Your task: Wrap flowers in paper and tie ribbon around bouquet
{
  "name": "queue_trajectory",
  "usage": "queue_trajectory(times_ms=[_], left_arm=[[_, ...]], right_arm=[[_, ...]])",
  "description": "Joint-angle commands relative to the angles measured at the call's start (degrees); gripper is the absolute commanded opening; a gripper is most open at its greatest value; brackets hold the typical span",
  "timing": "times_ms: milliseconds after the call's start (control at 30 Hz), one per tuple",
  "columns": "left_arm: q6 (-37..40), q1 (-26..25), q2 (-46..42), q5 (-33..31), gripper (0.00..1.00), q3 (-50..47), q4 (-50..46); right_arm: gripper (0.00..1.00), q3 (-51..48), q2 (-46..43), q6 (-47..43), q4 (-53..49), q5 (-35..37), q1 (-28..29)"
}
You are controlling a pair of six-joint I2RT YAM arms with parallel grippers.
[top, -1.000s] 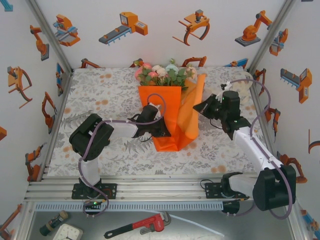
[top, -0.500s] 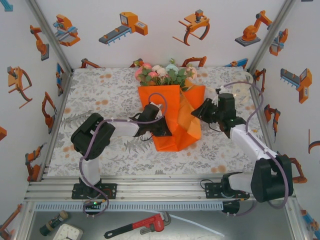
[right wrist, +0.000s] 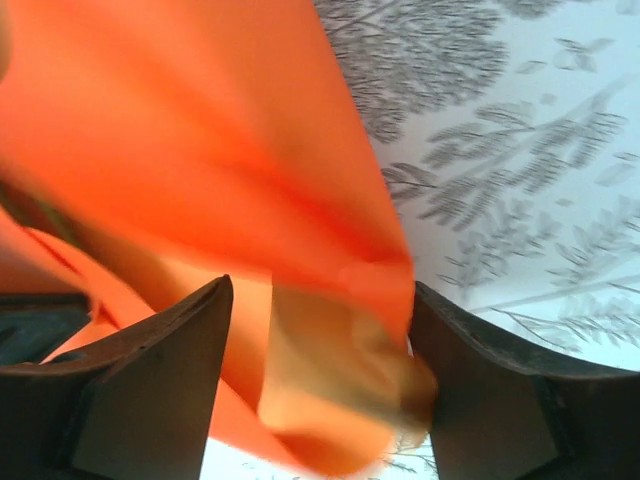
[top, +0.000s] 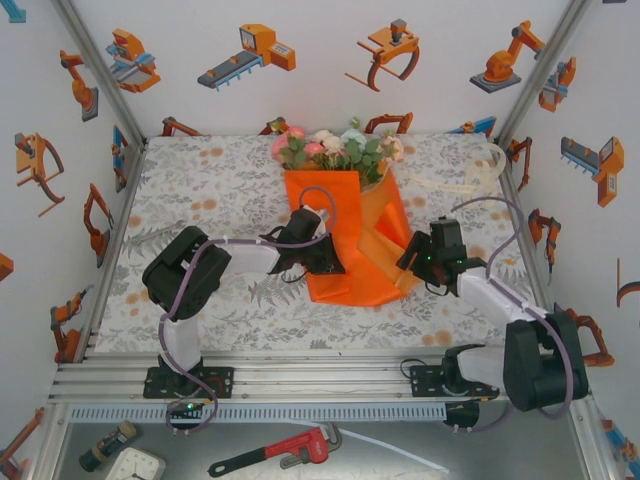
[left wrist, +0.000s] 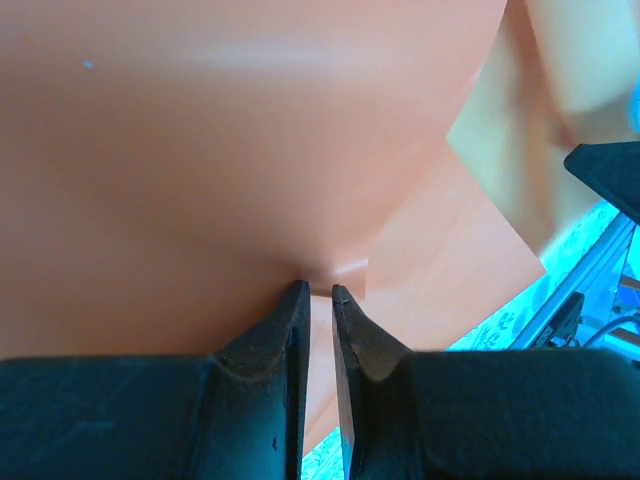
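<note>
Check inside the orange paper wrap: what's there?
Blooms and leaves of the flowers poke out past the far edge of the paper. The stems are covered by the folded sheet; how they lie cannot be seen.

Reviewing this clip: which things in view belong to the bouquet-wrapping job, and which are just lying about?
Job in hand:
- flowers
- orange paper, folded around the stems
- cream ribbon, far right of the table

Lying about, on the metal shelf in front of the arm bases:
- red pipe wrench
- small clock
- dark cylinder
</note>
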Motion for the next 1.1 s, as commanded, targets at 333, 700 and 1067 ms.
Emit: queue_trajectory(times_ms=[333,700,1067], left_arm=[[4.18,-1.25,0.36,-0.64,0.21,2.19,-3.9],[9.04,-4.63,3.51,2.4,0.21,6.14,-10.31],[8.08,-3.67,3.64,2.3,0.21,5.86,-8.72]], right_arm=[[0.53,-4.51,-7.58,2.17,-0.71,1.16,-0.36],[0.14,-1.16,-9.87,15.06,9.61,-11.15,0.87],[0.26,7.73,3.55,17.41,19.67,-18.21,9.46]])
